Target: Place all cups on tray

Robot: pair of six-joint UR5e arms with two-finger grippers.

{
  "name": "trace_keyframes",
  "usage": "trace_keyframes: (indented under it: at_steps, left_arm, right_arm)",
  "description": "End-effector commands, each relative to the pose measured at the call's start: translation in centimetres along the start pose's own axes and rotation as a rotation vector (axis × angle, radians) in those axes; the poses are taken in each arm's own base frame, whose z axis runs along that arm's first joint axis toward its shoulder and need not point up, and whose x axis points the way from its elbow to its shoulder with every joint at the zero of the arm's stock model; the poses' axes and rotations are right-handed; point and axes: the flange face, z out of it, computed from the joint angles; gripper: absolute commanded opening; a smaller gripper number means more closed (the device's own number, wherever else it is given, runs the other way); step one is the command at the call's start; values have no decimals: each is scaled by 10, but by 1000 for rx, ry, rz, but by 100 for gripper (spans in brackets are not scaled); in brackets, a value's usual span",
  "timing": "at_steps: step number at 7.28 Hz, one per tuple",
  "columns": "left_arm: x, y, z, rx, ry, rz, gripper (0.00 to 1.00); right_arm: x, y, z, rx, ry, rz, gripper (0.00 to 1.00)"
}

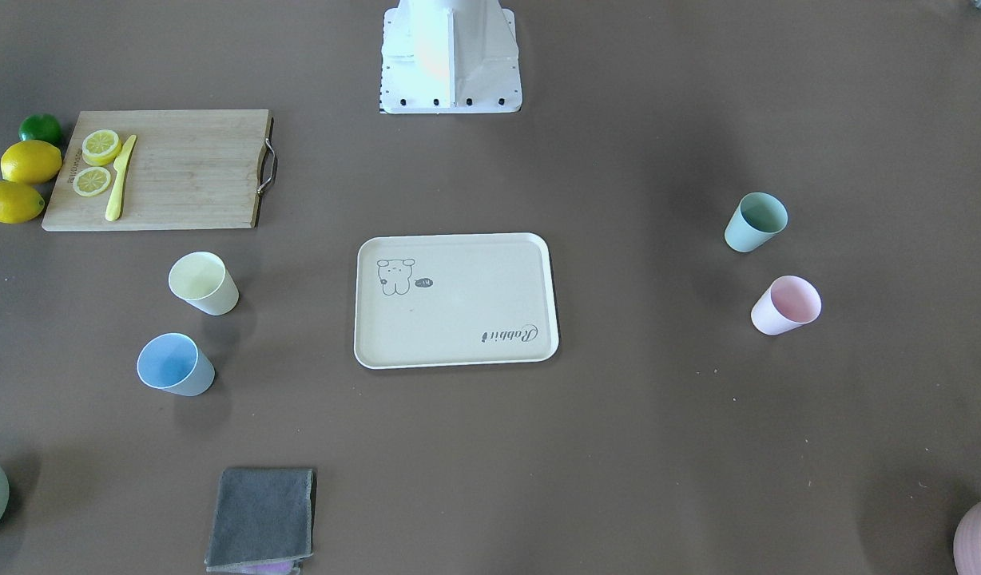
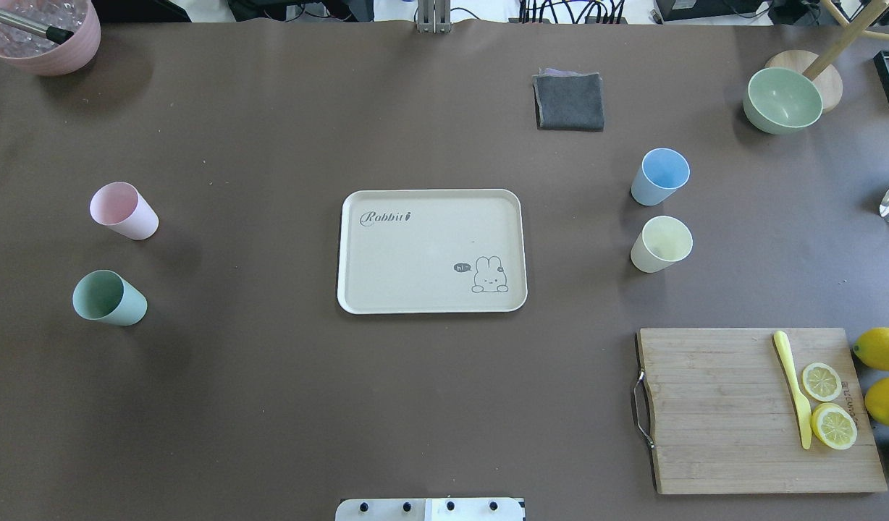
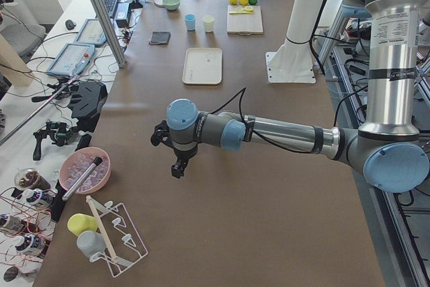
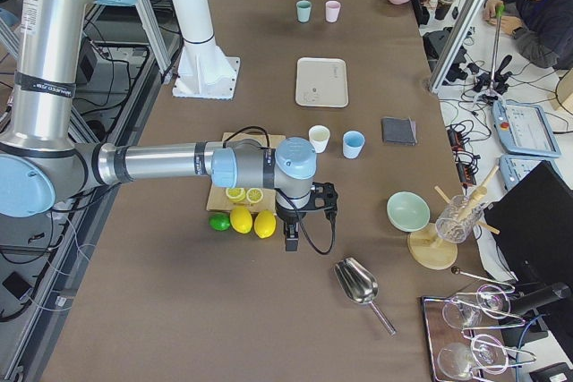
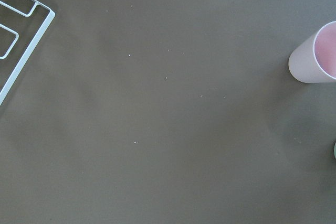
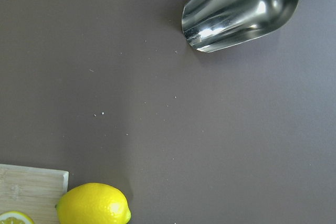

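Observation:
The cream tray (image 2: 415, 246) lies empty at the table's middle, and shows in the front view too (image 1: 458, 319). The pink cup (image 2: 124, 210) and mint green cup (image 2: 108, 298) stand upright on the table to its left. The light blue cup (image 2: 659, 176) and pale yellow cup (image 2: 661, 244) stand to its right. The pink cup also shows at the left wrist view's right edge (image 5: 315, 56). My left gripper (image 3: 177, 169) hangs over bare table beyond the pink cup. My right gripper (image 4: 291, 241) hangs beside the lemons. I cannot tell whether either is open or shut.
A wooden cutting board (image 2: 705, 412) with lemon slices and a yellow knife lies front right, whole lemons (image 2: 882, 347) beside it. A grey cloth (image 2: 569, 101), green bowl (image 2: 782, 100) and mauve pot (image 2: 43, 36) sit along the far edge. A metal scoop (image 6: 241, 9) and a wire rack (image 5: 16, 40) lie at the table's ends.

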Motion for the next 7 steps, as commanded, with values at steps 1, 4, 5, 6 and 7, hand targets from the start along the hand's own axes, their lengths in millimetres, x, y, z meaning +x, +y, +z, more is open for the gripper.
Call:
trace_keyframes:
  at_steps: [1,4,5,6,7]
  left_arm:
    - [-2,0,1,0,-7,2,98]
    - [15,-3,-17,39,-15,39,98]
    - [20,-10,-22,55,-18,55,98]
    - [26,-18,-31,97,-26,91,98]
    - [27,-31,-42,176,-51,162,98]
  right_arm:
    - [-1,0,0,1,-2,0,100]
    - [-11,-12,-12,80,-4,-65,100]
    - [-22,-19,-25,219,1,-185,100]
    - [-28,-23,-32,303,4,-246,100]
    - [-35,-28,-40,323,-6,-238,100]
